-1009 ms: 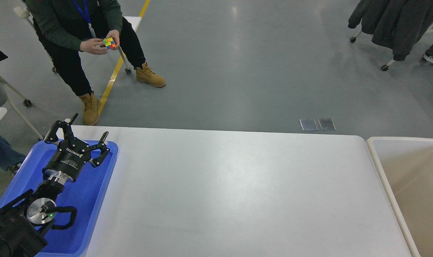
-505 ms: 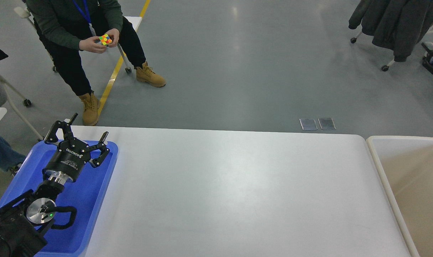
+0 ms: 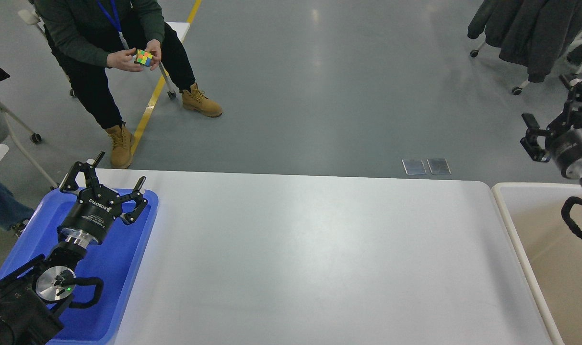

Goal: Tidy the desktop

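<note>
A: Head view, entry one. Where is the desktop (image 3: 320, 258)?

B: It fills the lower middle of the frame, white and glossy, rounded far corners. Blue tray (image 3: 128, 268) sits at its left end, beige bin (image 3: 506, 225) butts against its right edge.

A: Left gripper (image 3: 111, 179)?

B: Held over the far part of the blue tray, fingers spread apart, nothing between them. Its arm comes in from the lower left corner.

A: Right gripper (image 3: 552, 117)?

B: At the right edge of the frame, above the far rim of the beige bin, seen against the grey floor. Fingers look spread with nothing held, though one of them runs close to the frame edge, so that reading is only probable.

A: Beyond the table?

B: Seated person (image 3: 99, 38) at upper left, tan boots, holding a multicoloured puzzle cube (image 3: 144, 57) in both hands. Dark coat (image 3: 526, 28) hangs on a wheeled rack at upper right.
</note>
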